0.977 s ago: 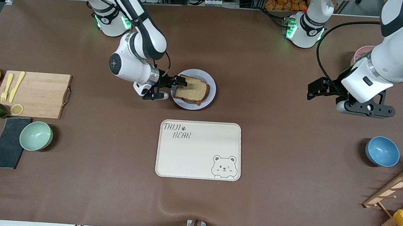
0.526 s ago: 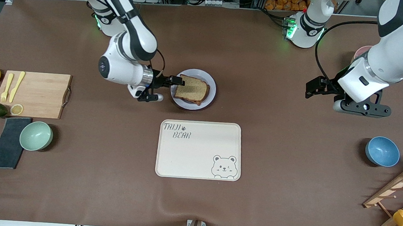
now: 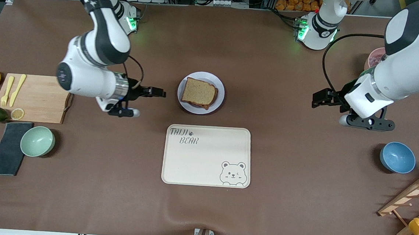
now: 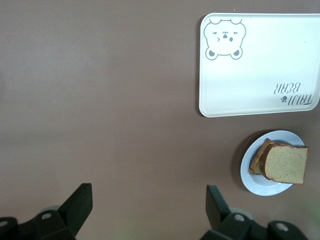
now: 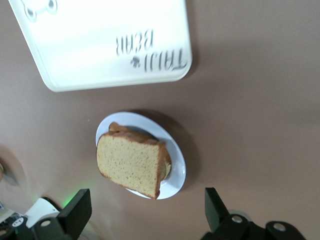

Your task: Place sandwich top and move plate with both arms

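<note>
brown table (image 3: 281, 196); sandwich top (image 3: 198, 93) on plate (image 3: 219, 88) beside splayed right tool (image 3: 158, 92) (empty)

We see bare desk (image 3: 269, 99) between the left gripper (image 3: 319, 99) and the plate (image 3: 201, 92). The right gripper (image 3: 158, 92) has a short clear gap to the plate; the tray (image 3: 207, 155) lies nearer the camera.

White rounded arms, black bands, black cables, green base lights.
</note>
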{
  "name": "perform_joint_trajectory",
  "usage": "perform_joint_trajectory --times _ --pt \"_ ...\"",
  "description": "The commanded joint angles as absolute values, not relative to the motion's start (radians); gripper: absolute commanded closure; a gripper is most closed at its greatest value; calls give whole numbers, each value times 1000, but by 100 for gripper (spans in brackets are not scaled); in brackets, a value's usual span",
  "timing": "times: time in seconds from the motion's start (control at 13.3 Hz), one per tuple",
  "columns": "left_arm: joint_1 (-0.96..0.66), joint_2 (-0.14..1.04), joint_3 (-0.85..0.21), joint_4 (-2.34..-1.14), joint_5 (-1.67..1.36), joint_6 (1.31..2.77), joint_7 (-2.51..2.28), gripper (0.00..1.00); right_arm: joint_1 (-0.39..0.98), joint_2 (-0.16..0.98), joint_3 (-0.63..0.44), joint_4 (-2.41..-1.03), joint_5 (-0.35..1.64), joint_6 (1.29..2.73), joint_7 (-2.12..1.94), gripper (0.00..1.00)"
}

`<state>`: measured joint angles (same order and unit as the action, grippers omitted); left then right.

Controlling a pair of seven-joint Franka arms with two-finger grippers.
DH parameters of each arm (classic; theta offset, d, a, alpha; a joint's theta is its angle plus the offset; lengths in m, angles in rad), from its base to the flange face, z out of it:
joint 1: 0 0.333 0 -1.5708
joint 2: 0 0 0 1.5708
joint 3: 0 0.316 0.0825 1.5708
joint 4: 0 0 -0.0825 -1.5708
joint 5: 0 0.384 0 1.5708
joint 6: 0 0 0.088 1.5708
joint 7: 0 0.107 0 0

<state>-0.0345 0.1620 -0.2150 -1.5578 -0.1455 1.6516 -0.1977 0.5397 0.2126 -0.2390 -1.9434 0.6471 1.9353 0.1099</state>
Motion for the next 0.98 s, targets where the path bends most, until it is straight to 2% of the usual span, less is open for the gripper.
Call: perform_joint_trajectory --times 0.0,0.38,0.68,0.9 --pt "-2 143 -221 -1638 -201 1710 -175 0 520 212 -282 -1881 582 1862 135 0" --pt "46 134 -221 -1791 -265 1815 -17 0 300 213 -270 -1776 396 1763 -9 0" --pt "69 92 -222 -2003 -386 1978 92 0 148 213 -252 -1730 278 1735 -239 0" --pt "63 97 -224 -2106 -460 2051 94 0 58 184 -207 -1674 186 1688 -343 0"
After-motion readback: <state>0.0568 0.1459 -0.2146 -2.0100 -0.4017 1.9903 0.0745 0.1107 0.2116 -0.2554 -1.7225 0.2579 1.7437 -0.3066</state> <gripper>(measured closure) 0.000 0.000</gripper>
